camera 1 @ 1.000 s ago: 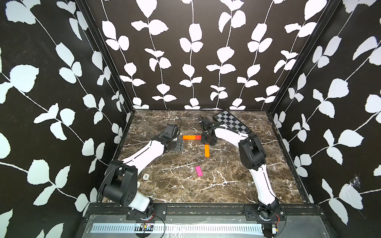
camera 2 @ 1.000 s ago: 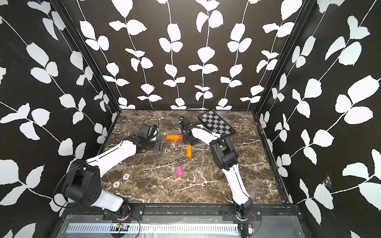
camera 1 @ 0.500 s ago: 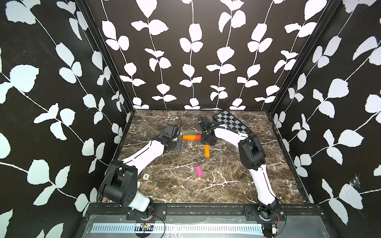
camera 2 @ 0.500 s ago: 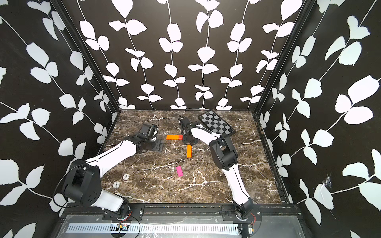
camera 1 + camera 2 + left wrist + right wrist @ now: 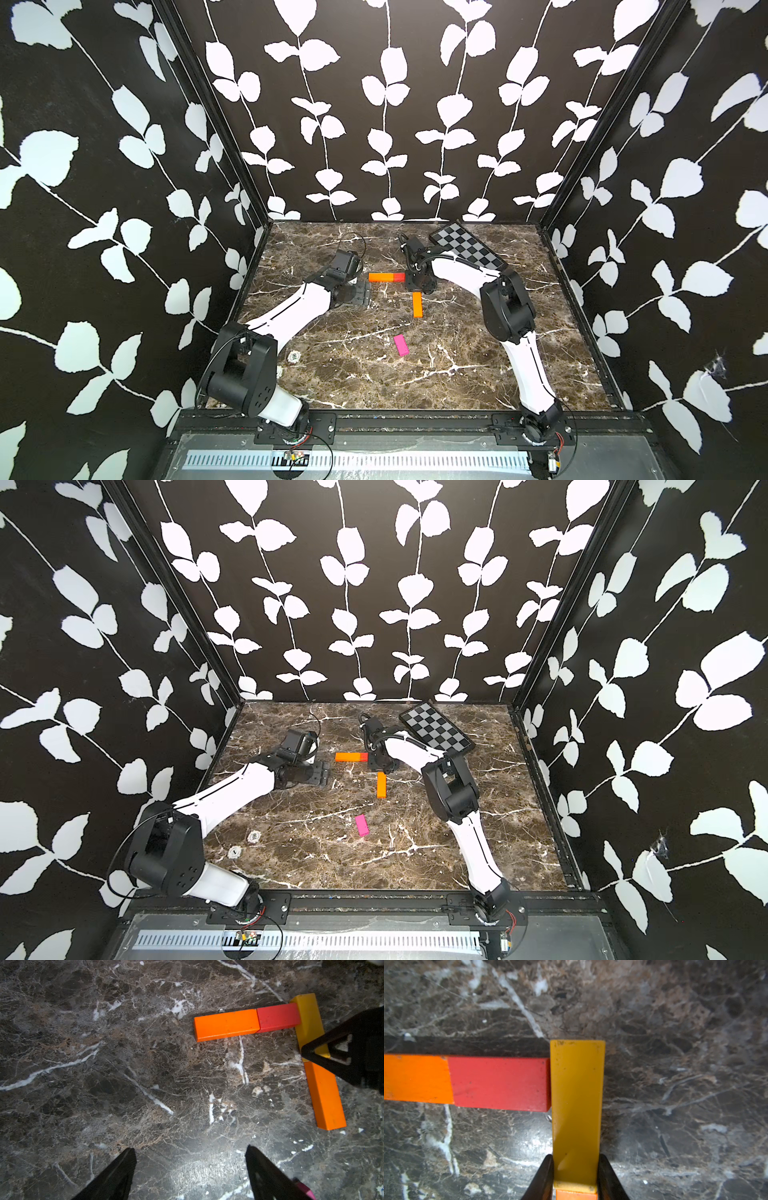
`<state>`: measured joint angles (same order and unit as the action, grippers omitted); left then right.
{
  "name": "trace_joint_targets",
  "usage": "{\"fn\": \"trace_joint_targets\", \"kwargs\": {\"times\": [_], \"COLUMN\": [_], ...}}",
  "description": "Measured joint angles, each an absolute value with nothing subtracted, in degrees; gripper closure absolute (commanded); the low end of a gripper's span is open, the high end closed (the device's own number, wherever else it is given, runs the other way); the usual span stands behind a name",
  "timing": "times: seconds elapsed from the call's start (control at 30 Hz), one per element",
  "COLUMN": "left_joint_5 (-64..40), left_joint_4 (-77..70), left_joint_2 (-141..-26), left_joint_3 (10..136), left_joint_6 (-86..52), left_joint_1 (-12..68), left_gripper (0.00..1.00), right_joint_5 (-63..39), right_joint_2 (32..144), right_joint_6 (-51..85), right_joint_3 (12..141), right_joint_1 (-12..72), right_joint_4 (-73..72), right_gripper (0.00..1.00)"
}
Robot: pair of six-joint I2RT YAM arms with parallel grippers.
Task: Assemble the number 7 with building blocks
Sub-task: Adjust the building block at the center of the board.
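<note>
Seen from above, the right gripper [image 5: 417, 284] pinched the yellow bar [image 5: 577, 1095], long axis twelve-to-six, with the red-orange bar [image 5: 399, 276] touching at nine o'clock. The left gripper [image 5: 190, 1148] stood spread, empty.

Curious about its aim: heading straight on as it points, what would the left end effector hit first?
Probably bare marble tabletop, which the left end effector tilts toward; the orange top bar lies beyond. Depth is unclear.

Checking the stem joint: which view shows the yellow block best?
Right wrist view: the yellow block fills the centre, clamped by the right gripper, its side against the red block's end. The left wrist view shows it partly behind that gripper; in both top views the gripper hides it.
</note>
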<state>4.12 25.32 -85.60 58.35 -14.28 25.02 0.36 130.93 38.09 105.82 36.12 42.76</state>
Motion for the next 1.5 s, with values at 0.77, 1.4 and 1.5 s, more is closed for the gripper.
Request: {"fn": "trace_joint_targets", "kwargs": {"times": [0.77,1.4,1.5], "left_joint_5": [4.1,4.1,4.1], "left_joint_4": [25.3,25.3,25.3], "left_joint_2": [-85.6,-85.6,-85.6], "left_joint_3": [58.3,58.3,58.3], "left_joint_6": [-14.3,-14.3,-14.3], "left_joint_1": [25.0,25.0,25.0], "left_gripper": [0.15,0.15,0.15], "right_joint_5": [0.0,0.0,-0.1], "right_joint_2": [130.9,130.9,130.9], "right_joint_6": [37.5,37.5,37.5], "right_joint_3": [105.8,105.8,105.8], "right_joint_1": [36.3,36.4,36.4], "right_joint_4": [42.8,42.8,42.8], "right_gripper": [0.69,0.70,0.69]}}
